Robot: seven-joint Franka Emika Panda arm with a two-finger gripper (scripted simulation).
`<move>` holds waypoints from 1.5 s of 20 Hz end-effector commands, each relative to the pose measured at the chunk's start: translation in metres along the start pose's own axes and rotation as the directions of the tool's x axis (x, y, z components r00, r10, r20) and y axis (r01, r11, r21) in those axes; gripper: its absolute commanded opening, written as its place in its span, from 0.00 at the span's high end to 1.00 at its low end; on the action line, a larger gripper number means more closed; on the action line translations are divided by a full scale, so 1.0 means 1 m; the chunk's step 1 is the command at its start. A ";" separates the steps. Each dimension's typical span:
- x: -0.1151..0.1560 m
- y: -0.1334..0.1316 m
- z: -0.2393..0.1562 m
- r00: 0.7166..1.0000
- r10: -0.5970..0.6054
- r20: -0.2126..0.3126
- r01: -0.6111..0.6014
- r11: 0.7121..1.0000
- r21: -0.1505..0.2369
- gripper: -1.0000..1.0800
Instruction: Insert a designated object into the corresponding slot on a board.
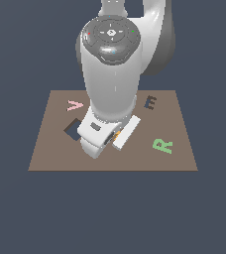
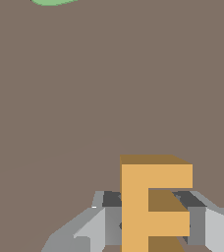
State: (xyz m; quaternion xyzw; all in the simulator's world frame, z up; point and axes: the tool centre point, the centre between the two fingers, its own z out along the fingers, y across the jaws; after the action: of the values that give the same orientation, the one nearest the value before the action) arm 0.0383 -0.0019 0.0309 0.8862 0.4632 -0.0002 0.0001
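The orange-yellow E block (image 2: 153, 206) sits between my gripper's (image 2: 154, 216) two grey fingers (image 2: 111, 216), which press on its sides low over the brown board (image 2: 84, 98). In the exterior view only a sliver of the block (image 1: 118, 134) shows under my white hand, near the board's (image 1: 55, 149) front middle. The gripper (image 1: 115, 138) is plainly visible there. The dark E-shaped slot (image 1: 151, 102) lies at the board's far right in the exterior view, well apart from the block.
A pink V (image 1: 74, 105) lies at the far left of the board in the exterior view. A larger dark square hole (image 1: 73, 130) is just left of my hand. A green R (image 1: 162, 145) lies at the near right; its edge shows in the wrist view (image 2: 52, 2).
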 end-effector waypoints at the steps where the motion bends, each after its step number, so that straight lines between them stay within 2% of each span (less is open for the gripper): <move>1: 0.008 -0.004 -0.001 0.998 -0.069 0.000 0.069 0.998 0.000 1.00; 5: 0.022 -0.013 -0.001 0.979 -0.205 0.000 0.205 0.979 -0.001 1.00; 8: 0.034 -0.023 -0.002 0.946 -0.325 0.000 0.325 0.946 -0.001 1.00; 10: 0.042 -0.031 -0.003 0.912 -0.411 0.000 0.411 0.912 -0.001 1.00; 13: 0.053 -0.046 -0.003 0.839 -0.544 0.000 0.544 0.839 -0.001 1.00; 15: 0.059 -0.058 -0.004 0.777 -0.630 0.000 0.630 0.777 -0.001 1.00; 18: 0.067 -0.076 -0.005 0.666 -0.746 0.000 0.746 0.666 -0.001 1.00; 26: 0.070 -0.128 -0.007 0.310 -0.951 0.001 0.951 0.310 -0.001 1.00; 30: 0.065 -0.148 -0.008 0.150 -0.989 0.001 0.989 0.150 0.000 1.00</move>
State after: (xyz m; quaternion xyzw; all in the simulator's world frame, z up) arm -0.0388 0.1338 0.0381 0.3993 0.9168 -0.0001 0.0001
